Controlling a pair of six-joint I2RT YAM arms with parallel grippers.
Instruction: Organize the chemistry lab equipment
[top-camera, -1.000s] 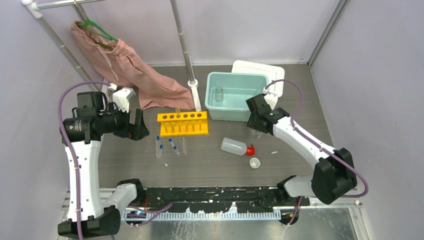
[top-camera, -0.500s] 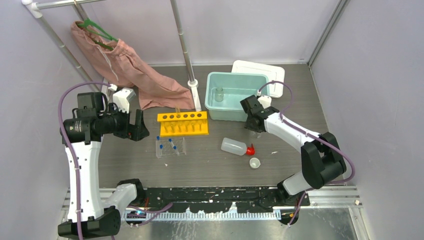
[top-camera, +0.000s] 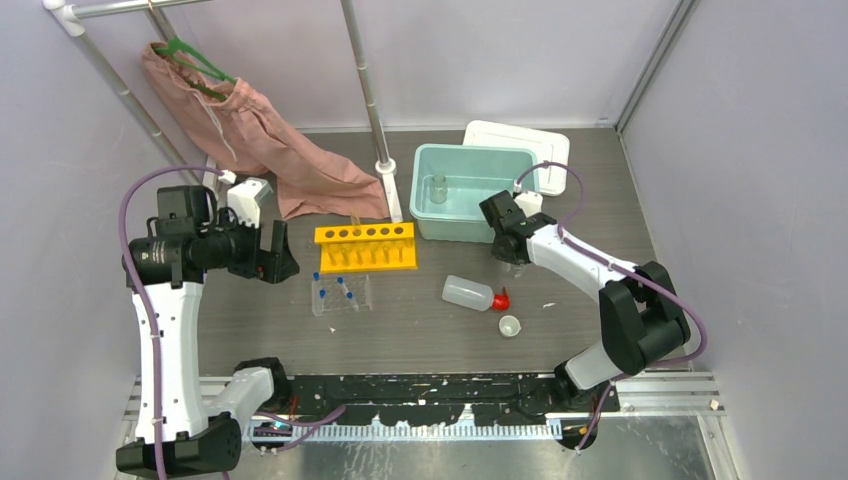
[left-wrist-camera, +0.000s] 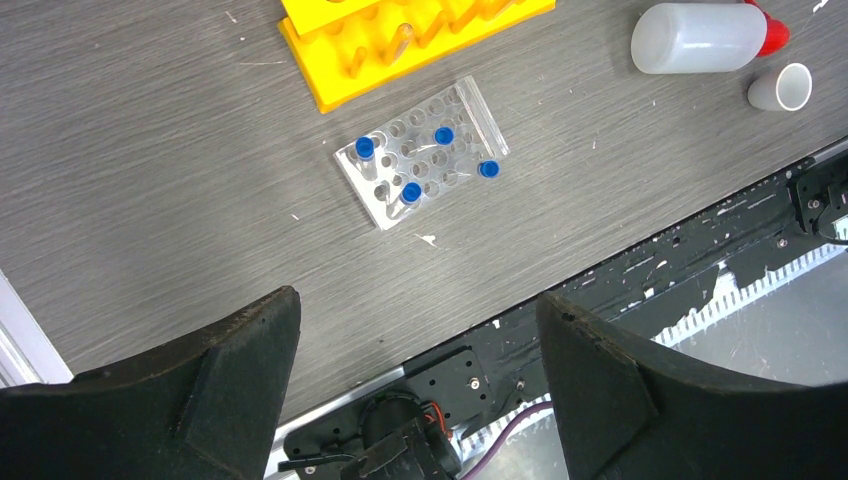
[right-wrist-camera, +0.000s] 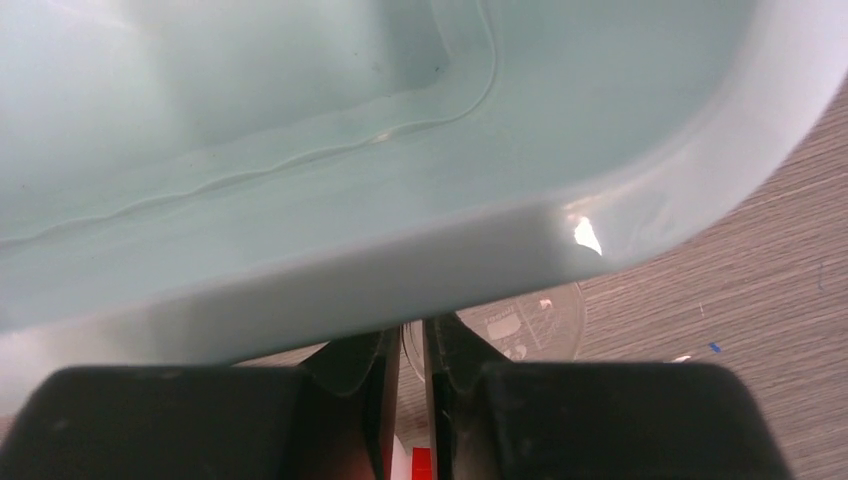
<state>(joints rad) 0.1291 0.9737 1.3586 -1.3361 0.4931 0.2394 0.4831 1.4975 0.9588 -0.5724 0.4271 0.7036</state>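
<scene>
My right gripper (top-camera: 511, 257) is shut on the rim of a clear glass beaker (right-wrist-camera: 530, 322) just in front of the teal tub (top-camera: 465, 150), at its near right corner. In the right wrist view (right-wrist-camera: 410, 335) the beaker wall sits between the nearly closed fingers. A second beaker (top-camera: 438, 187) stands inside the tub. My left gripper (top-camera: 276, 250) is open and empty, held high over the table's left side (left-wrist-camera: 418, 300). The yellow tube rack (top-camera: 365, 247), the clear well tray (top-camera: 340, 293) with blue-capped tubes (left-wrist-camera: 444, 135), the white squeeze bottle (top-camera: 468, 293) and the tiny white cup (top-camera: 510, 325) lie mid-table.
A white lid (top-camera: 520, 135) lies behind the tub. A pink garment (top-camera: 270, 150) on a green hanger hangs from the rail at the back left, its hem on the table. A metal post (top-camera: 385, 175) stands between the garment and the tub.
My right gripper has moved down a little, with its elbow folding in. The left arm has not moved.
</scene>
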